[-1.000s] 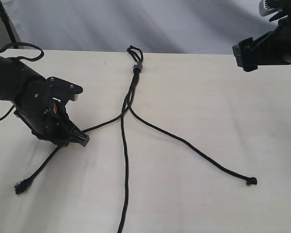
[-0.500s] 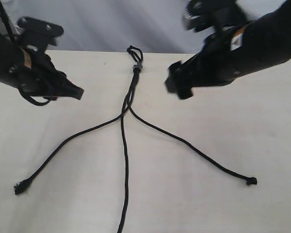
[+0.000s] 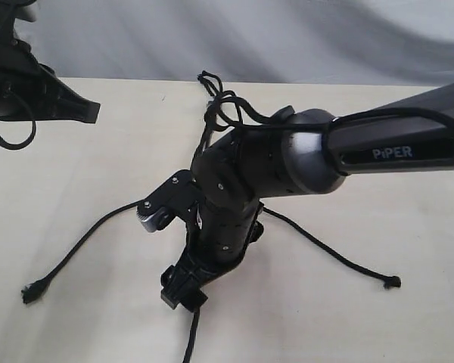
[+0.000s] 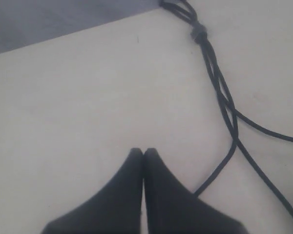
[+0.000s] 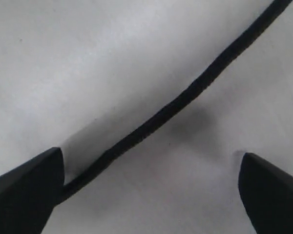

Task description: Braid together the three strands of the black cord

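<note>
The black cord lies fanned out on the tabletop, its loop [image 3: 206, 78] at the far edge. In the left wrist view its grey band [image 4: 199, 35] shows where the strands join. The left strand [image 3: 76, 246] and right strand [image 3: 340, 257] lie loose. The middle strand [image 3: 191, 340] runs out from under my right gripper [image 3: 180, 293], which has reached across the middle and points down at the table. This gripper [image 5: 149, 195] is open; the strand [image 5: 185, 95] crosses diagonally between its fingers, close to one finger [image 5: 27, 183]. My left gripper [image 3: 91, 112] hovers at the far left, shut [image 4: 143, 152] on nothing.
The right arm's grey body [image 3: 287, 162] covers the cord's upper part in the exterior view. A grey cloth backdrop [image 3: 287, 38] rises behind the pale table [image 3: 408, 325]. Knotted strand tips lie at the left [image 3: 30, 292] and at the right [image 3: 392, 282].
My left gripper moved away from the left strand and rose to the far left. My right arm swung in from the top right and came down over the middle strand.
</note>
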Robot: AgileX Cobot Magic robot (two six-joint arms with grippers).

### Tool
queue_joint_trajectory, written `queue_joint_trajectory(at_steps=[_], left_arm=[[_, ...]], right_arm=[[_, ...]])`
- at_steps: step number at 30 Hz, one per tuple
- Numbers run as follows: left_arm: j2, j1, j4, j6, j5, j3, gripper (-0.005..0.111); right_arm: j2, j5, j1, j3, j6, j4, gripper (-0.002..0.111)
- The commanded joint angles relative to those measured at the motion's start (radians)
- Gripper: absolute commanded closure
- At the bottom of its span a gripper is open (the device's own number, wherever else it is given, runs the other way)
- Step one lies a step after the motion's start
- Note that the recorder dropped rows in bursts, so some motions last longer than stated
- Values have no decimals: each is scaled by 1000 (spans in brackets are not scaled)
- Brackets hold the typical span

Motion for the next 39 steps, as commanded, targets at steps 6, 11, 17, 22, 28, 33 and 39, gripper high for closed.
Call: queue_joint_trajectory(at_steps=[6, 11, 17, 22, 28, 33, 39], left_arm=[[-10, 1, 4, -8, -2, 6, 106], [-10, 1, 4, -8, -2, 6, 106], [-10, 1, 4, -8, 2, 6, 106], [-10, 1, 4, -8, 6, 6, 106], [-10, 1, 4, -6, 11, 6, 106], [-10, 1, 4, -6, 11, 6, 106], [-10, 1, 4, -6, 11, 6, 106]], right_arm=[[15, 6, 5, -8, 13, -7, 93], [-2, 32, 5, -25, 13, -65, 109], [-61, 106, -30, -136, 41, -301, 109], [-23, 74, -155, -163, 39, -476, 109], [91, 52, -276, -163, 44, -469, 109], [150, 80, -288, -158, 69, -446, 109], [153, 291, -207, -158, -128, -65, 109]])
